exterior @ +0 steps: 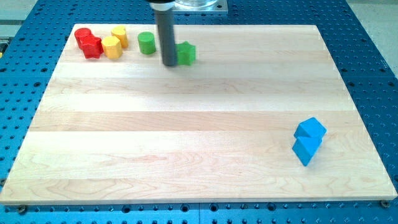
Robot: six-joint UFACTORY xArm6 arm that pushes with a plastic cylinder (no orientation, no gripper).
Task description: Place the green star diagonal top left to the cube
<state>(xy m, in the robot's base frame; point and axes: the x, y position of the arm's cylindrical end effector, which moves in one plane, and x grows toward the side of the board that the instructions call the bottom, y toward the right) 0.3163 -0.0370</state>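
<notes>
Tool: my tip (170, 64) rests on the table (186, 137), touching left side of green star (186, 53); rod only, nothing grasped | Task cube: blue cube (310, 129), view's lower right, touching blue triangular block (305, 150), well apart from star | Green cylinder (146, 43) left of rod | No legible writing

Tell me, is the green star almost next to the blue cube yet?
Not yet. Nothing looks finished: the green star sits near the view's top, far from the blue cube at the lower right. In hand: my tip is right against the star's left side, placed to push it rightward. Left to do: slide the star across and down the board, stopping diagonally up-left of the cube.
</notes>
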